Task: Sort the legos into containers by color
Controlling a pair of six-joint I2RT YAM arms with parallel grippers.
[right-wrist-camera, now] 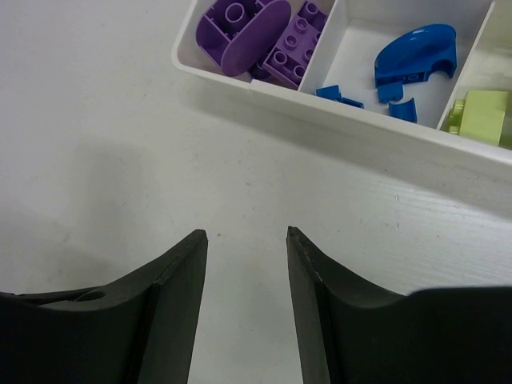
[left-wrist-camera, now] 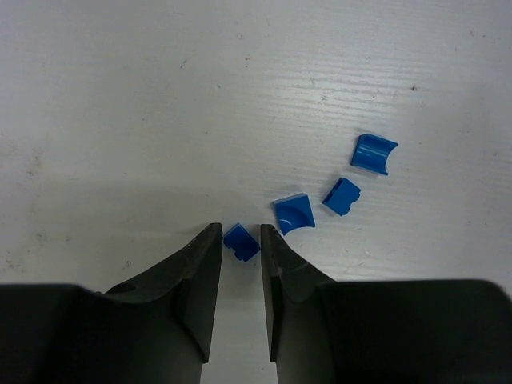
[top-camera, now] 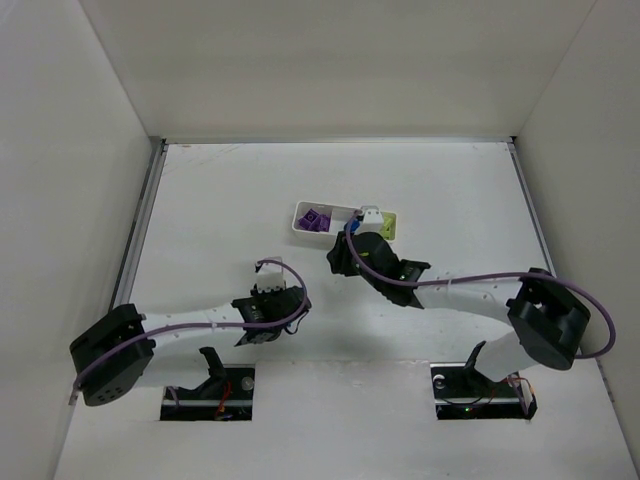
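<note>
In the left wrist view my left gripper point(left-wrist-camera: 241, 232) has its two black fingertips closing in on both sides of a small blue lego point(left-wrist-camera: 241, 242) that lies on the table. Three more blue legos point(left-wrist-camera: 294, 214) point(left-wrist-camera: 342, 196) point(left-wrist-camera: 374, 153) lie loose just ahead to the right. My right gripper point(right-wrist-camera: 246, 234) stands open over bare table, short of the white tray point(right-wrist-camera: 320, 112). The tray's compartments hold purple legos point(right-wrist-camera: 244, 32), blue legos point(right-wrist-camera: 414, 52) and a yellow-green lego point(right-wrist-camera: 480, 116). From above, the right gripper point(top-camera: 360, 228) covers the tray's point(top-camera: 300, 218) middle and the left gripper point(top-camera: 266, 280) hides the loose legos.
White walls close in the table on the left, back and right. The two arm bases sit at the near edge. The tray stands mid-table, slightly right of centre.
</note>
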